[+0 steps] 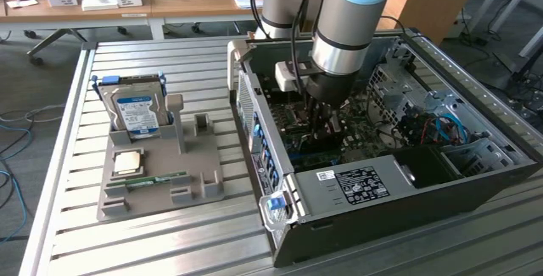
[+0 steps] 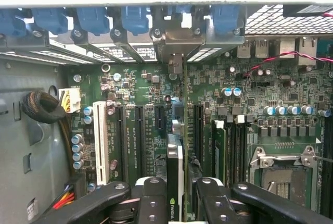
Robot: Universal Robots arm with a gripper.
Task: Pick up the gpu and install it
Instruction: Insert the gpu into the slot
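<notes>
The gpu [image 2: 175,174] stands edge-on between my gripper's black fingers [image 2: 151,198], and my gripper [image 2: 177,195] is shut on it. The card hangs just above the green motherboard [image 2: 250,104], in line with the long black expansion slots [image 2: 138,135]. Its far end points at the rear bracket openings under the blue latches [image 2: 135,21]. I cannot tell whether its lower edge touches a slot. In the exterior view my gripper [image 1: 316,116] reaches down into the open computer case [image 1: 475,161], near the case's rear wall.
A grey holder [image 1: 161,184] on the slatted metal table [image 1: 127,244] carries a hard drive [image 1: 136,110], a square chip [image 1: 129,161] and a green memory stick [image 1: 157,179]. Inside the case are a black cable bundle [image 2: 44,107], memory modules [image 2: 234,146] and the CPU socket [image 2: 283,169].
</notes>
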